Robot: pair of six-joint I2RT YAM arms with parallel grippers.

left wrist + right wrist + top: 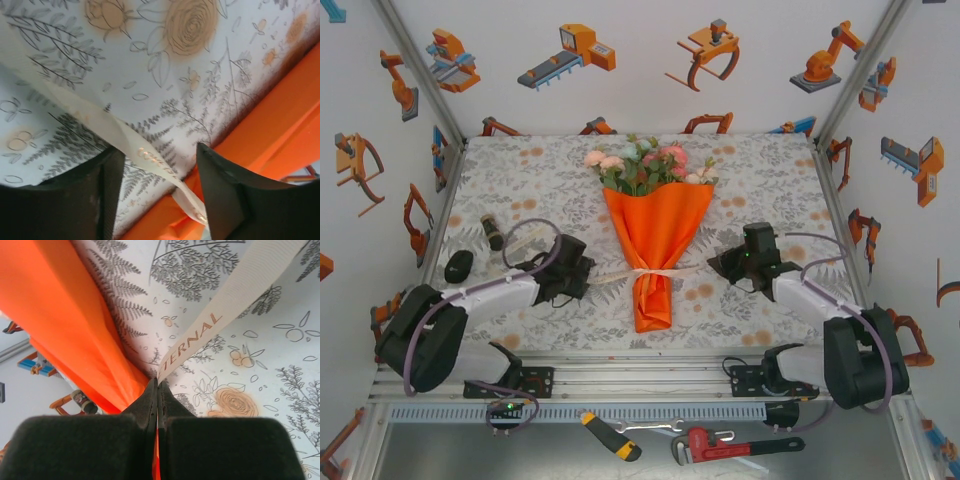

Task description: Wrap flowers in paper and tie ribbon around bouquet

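Bouquet point(655, 200) lies mid surface point(760, 170), ribbon point(655, 270) round its waist. Right hand point(157, 384) at 3 o'clock pinches one ribbon tail. Left hand point(159, 150) at 9 o'clock is spread, the other tail in its gap, possibly untouched. Ribbon is soft and slippery, so we grip near the ends; paper point(655, 300) creases.

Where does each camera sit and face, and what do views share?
Top external: above and behind, looking down on the bouquet; both arms show.
Left wrist: looks past the open left gripper at the ribbon.
Right wrist: looks past the right gripper, shut on the ribbon.
Both wrist views share ribbon and orange paper.
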